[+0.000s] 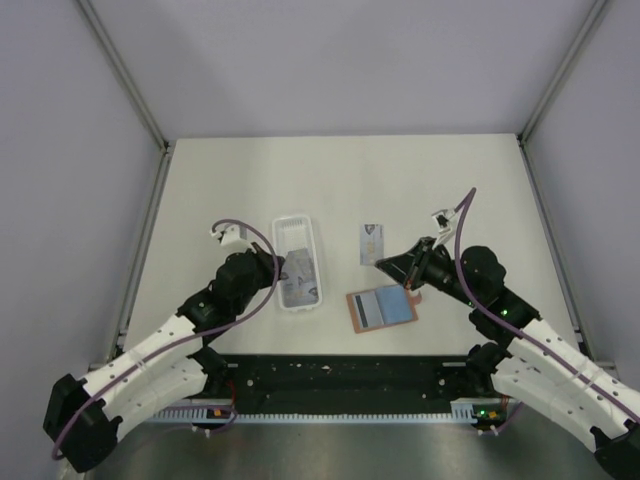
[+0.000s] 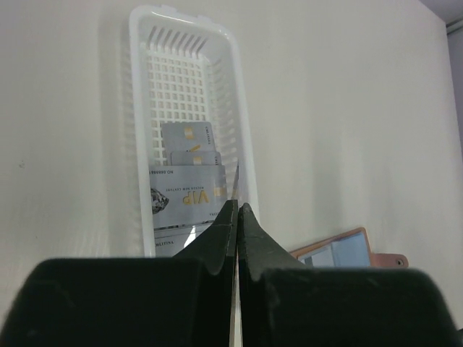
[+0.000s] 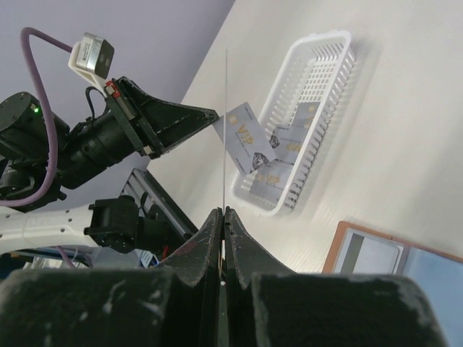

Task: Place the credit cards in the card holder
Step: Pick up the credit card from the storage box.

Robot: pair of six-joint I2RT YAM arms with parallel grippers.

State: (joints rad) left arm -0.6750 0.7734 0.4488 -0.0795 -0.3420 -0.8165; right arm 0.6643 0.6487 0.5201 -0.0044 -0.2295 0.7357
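The card holder [image 1: 385, 309] lies open on the table, orange-brown outside and pale blue-grey inside, with one dark-striped card [image 1: 364, 310] lying on its left half. My right gripper [image 1: 385, 263] is above and behind it, shut on a credit card [image 3: 226, 130] that shows edge-on as a thin line in the right wrist view. My left gripper [image 1: 286, 268] hovers over the white tray [image 1: 281, 225], shut on a silvery VIP credit card [image 3: 244, 136]. More credit cards [image 2: 184, 191] lie flat in the tray.
The white slotted tray [image 2: 188, 87] stands lengthwise left of the card holder [image 2: 340, 249]. A black rail [image 1: 340, 385] runs along the table's near edge between the arm bases. Grey walls enclose the table on three sides.
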